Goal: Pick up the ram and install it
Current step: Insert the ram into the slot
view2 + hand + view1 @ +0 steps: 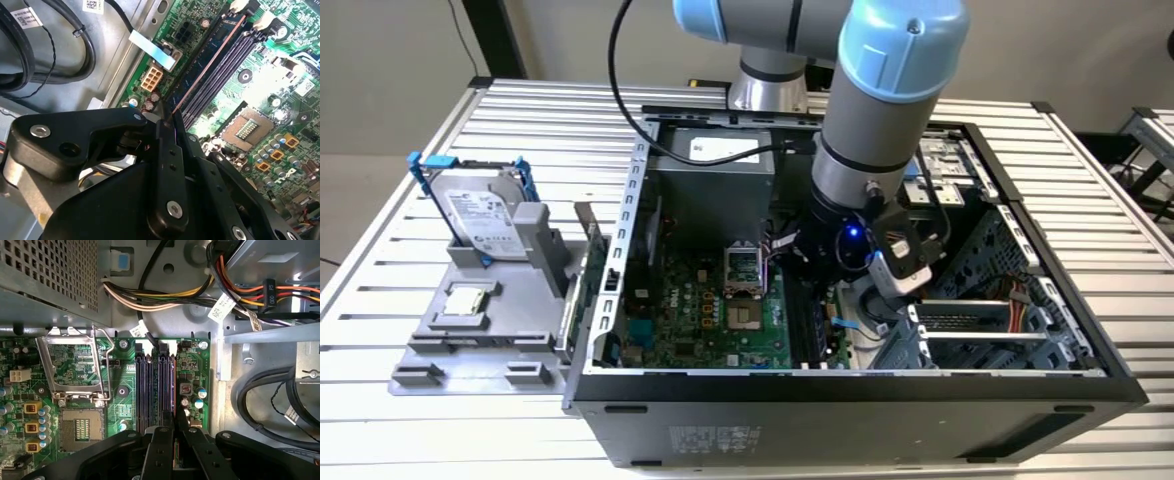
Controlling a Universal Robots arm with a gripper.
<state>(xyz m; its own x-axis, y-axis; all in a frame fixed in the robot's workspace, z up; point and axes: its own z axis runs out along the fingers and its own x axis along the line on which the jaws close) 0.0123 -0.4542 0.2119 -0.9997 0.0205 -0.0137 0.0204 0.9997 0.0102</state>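
The black two-fingered gripper [167, 125] was closed on the ram [210, 62], a long, thin dark circuit-board stick standing edge-down in the outermost dark memory slot [168, 385] of the green motherboard [192, 365]. Beyond lay the open silver processor socket [75, 371]. In the exterior view, the grey-and-blue robot arm [887, 110] reached into the black computer case [854, 395].

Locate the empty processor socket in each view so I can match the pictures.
Exterior view: the processor socket sits mid-motherboard, toward the exterior view's left of the arm's wrist.
Second wrist view: the socket lies across the memory slots from the case wall.
First wrist view: the socket adjoins its open metal frame.
Shared landmark: the memory slots, where the gripper grips the ram.
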